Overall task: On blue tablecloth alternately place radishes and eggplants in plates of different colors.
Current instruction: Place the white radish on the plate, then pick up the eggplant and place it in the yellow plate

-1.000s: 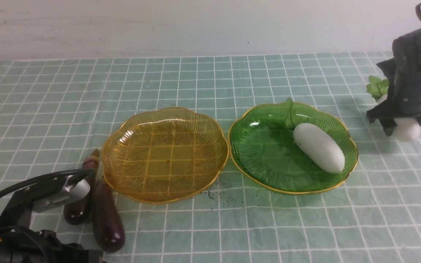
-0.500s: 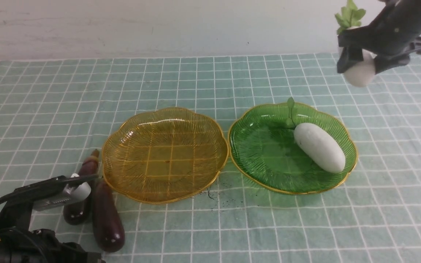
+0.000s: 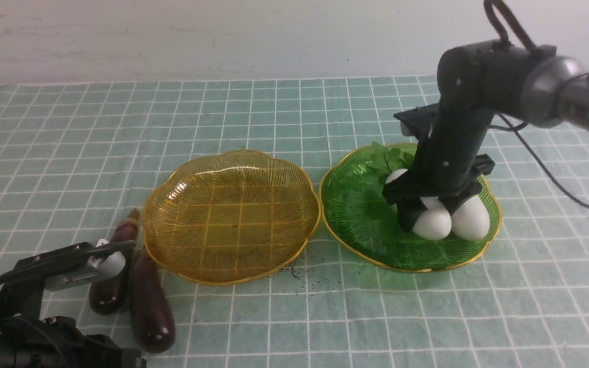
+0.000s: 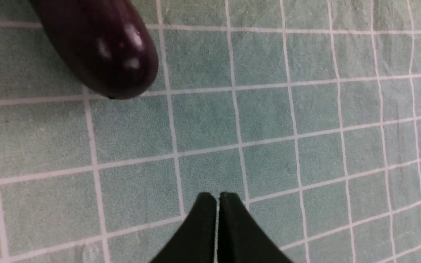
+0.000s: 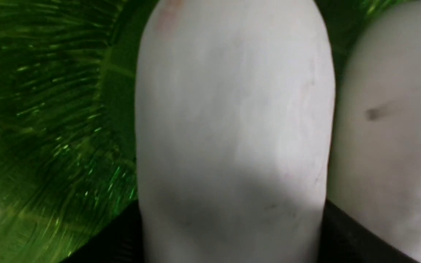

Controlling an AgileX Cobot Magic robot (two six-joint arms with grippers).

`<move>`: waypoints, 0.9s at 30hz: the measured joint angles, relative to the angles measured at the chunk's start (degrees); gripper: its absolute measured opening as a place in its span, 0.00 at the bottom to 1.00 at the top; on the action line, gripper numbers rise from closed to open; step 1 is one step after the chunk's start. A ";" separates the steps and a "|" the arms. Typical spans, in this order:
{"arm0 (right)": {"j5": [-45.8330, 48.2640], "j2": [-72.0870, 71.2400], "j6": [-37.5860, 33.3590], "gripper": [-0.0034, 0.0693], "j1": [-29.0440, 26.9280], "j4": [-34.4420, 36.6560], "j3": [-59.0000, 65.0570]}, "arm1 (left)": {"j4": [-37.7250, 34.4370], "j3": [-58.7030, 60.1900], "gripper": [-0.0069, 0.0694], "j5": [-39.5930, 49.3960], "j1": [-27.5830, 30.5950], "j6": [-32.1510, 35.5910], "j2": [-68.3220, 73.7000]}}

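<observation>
My right gripper [image 3: 430,213] is shut on a white radish [image 3: 433,225] and holds it low inside the green plate [image 3: 356,209], close beside the other radish [image 3: 472,219] that lies there. Their green leaves [image 3: 386,158] point to the plate's far side. In the right wrist view the held radish [image 5: 232,128] fills the middle, with the second radish [image 5: 389,146] beside it. The amber plate [image 3: 230,214] holds nothing. Two dark purple eggplants [image 3: 150,306] [image 3: 113,289] lie on the blue tablecloth [image 3: 294,112], left of the amber plate. My left gripper [image 4: 217,199] is shut and empty, near an eggplant's end [image 4: 97,47].
The left arm and its wrist camera [image 3: 69,268] sit at the front left corner, partly over the eggplants. Dark specks [image 3: 299,268] lie on the cloth in front of the two plates. A pale wall runs behind the cloth's far edge.
My right gripper carried the radish from the cloth at far right, up and over, then down into the green plate beside the first radish. The left arm stayed almost still.
</observation>
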 joint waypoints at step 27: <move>-0.28 -15.86 4.10 0.76 1.22 0.81 3.42 | 6.77 -3.21 0.32 -1.35 0.00 -5.80 0.07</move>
